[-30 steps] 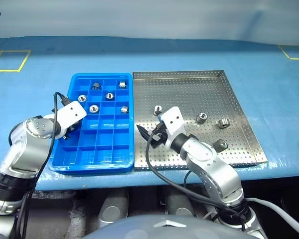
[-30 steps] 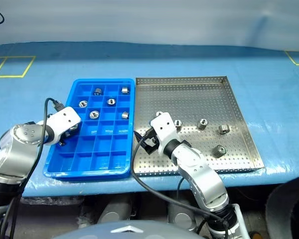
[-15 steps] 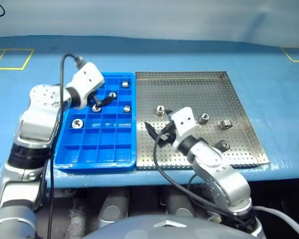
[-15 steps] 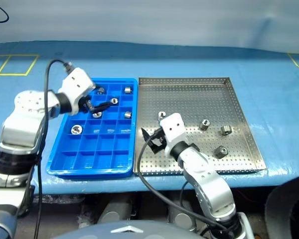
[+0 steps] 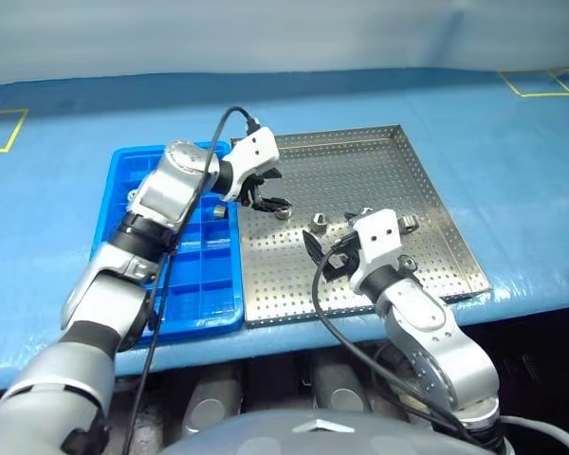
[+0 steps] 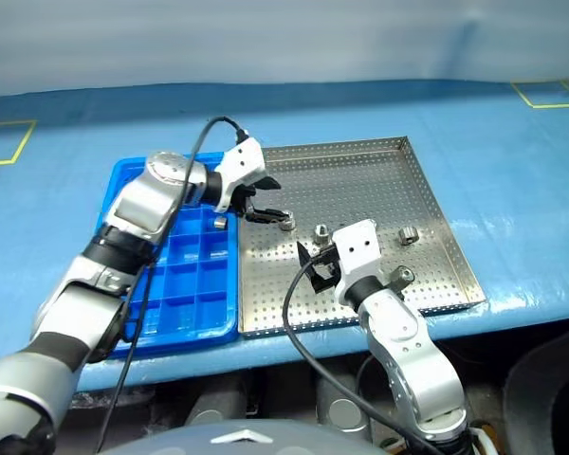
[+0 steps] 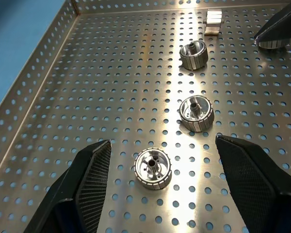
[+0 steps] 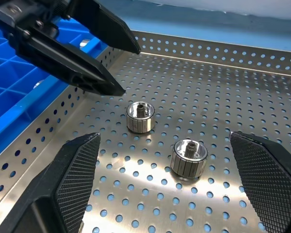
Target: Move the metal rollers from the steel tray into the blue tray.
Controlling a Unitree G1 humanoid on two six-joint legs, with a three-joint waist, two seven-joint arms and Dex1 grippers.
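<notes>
Nearest roller (image 7: pixel 153 168) stood on end on the perforated floor of the steel tray (image 5: pixel 379 171), bore up, axis vertical, in the tray's left part, close to the blue tray. In the left wrist view it sat between and just ahead of the left pincer's (image 5: pixel 266 192) two fingers, not touching either. That pincer was apart and empty, angled down over the tray. Judgement: the left arm was the nearer one for this piece; a short drop straight ahead should bracket it.

Second roller (image 7: pixel 196 113) also stood upright, just beyond the first; a third (image 7: pixel 193 54) lay farther along the same line, tilted. A fourth roller (image 6: pixel 408 234) sat toward the tray's right side, well apart from these.

Right pincer (image 5: pixel 322 258) was fully apart, empty, held over the near part of the steel tray and pointing toward the same two rollers.

Blue tray (image 5: pixel 123 171) lay against the steel tray's left edge on the blue-covered table (image 5: pixel 512 161). One roller (image 6: pixel 220 223) showed in a compartment near its right wall; the left arm hid most other compartments.
</notes>
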